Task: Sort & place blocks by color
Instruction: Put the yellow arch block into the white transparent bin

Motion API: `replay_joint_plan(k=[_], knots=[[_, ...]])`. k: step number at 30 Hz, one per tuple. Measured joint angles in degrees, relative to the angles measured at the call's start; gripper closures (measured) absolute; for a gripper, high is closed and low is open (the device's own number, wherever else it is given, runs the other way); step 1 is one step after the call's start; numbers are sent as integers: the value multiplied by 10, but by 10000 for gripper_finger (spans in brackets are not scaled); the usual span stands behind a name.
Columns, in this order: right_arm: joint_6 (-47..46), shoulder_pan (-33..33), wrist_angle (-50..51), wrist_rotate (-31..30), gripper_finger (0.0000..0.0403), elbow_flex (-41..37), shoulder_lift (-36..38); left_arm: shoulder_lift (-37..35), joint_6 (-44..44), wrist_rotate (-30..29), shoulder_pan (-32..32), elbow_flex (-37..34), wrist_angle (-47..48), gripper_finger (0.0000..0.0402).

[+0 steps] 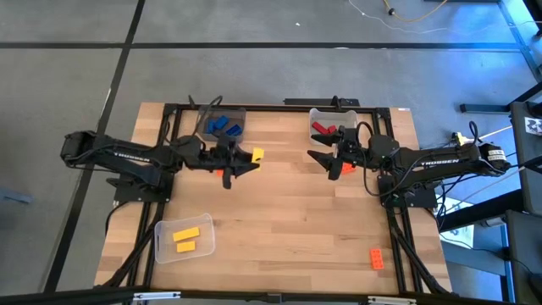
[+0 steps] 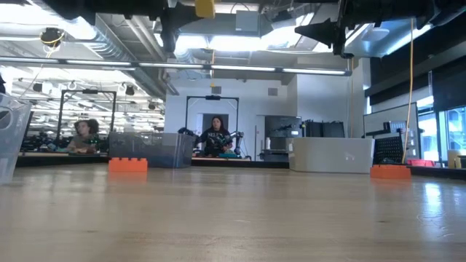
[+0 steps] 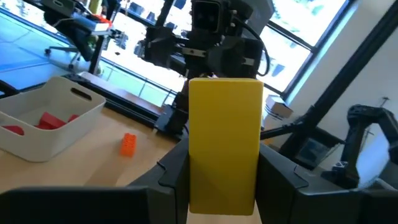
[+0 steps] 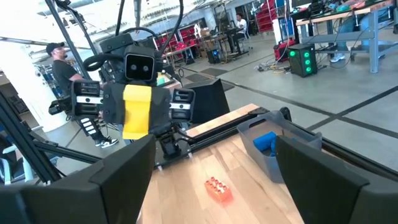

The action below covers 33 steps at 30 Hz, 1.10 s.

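High view, moving left to right: your left gripper (image 1: 247,158) sits above the table's middle-left, clenched on 1 yellow block (image 1: 257,155). In the left wrist view that block (image 3: 224,143) stands on end between the fingers (image 3: 177,168), its long axis running upright across them. The bin of yellow blocks (image 1: 161,240), already holding 2, lies well apart from this gripper, toward the table's near left corner, so the coming move likely turns on swinging the left arm to the front and left; it is the nearer arm. The bin with blue blocks (image 1: 240,113) sits just behind the left gripper. Further right, 1 orange block (image 1: 227,176) lies on the wood just beside the left gripper. Your right gripper (image 1: 326,157) hangs released and empty near a second orange block (image 1: 339,169), just in front of the bin with red blocks (image 1: 313,115). A third orange block (image 1: 376,258) lies near the front right.
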<state>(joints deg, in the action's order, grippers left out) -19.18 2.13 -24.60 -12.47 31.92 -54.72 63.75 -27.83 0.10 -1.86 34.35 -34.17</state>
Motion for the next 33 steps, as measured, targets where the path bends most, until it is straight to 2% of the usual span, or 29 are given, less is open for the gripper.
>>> replay_joint_plan(k=[4,8,10,15,19,22,26,29,33], knots=[[0,0,0,0,73,0,0,0,-4,44,3,0,5,282],[0,0,3,0,73,0,0,-9,-52,81,41,1,58,282],[0,0,5,0,73,0,0,-10,-83,90,76,16,129,282],[0,0,6,0,73,0,0,-13,-166,114,201,90,416,282],[0,0,8,0,73,0,0,-13,-275,79,317,146,596,282],[0,0,10,0,73,0,0,-14,-375,30,402,161,654,282],[1,0,16,0,73,0,0,-5,-477,-28,498,143,698,282],[1,0,26,0,73,0,0,15,-505,-41,528,112,699,282],[1,0,37,0,73,0,0,48,-504,-29,532,76,699,282]])
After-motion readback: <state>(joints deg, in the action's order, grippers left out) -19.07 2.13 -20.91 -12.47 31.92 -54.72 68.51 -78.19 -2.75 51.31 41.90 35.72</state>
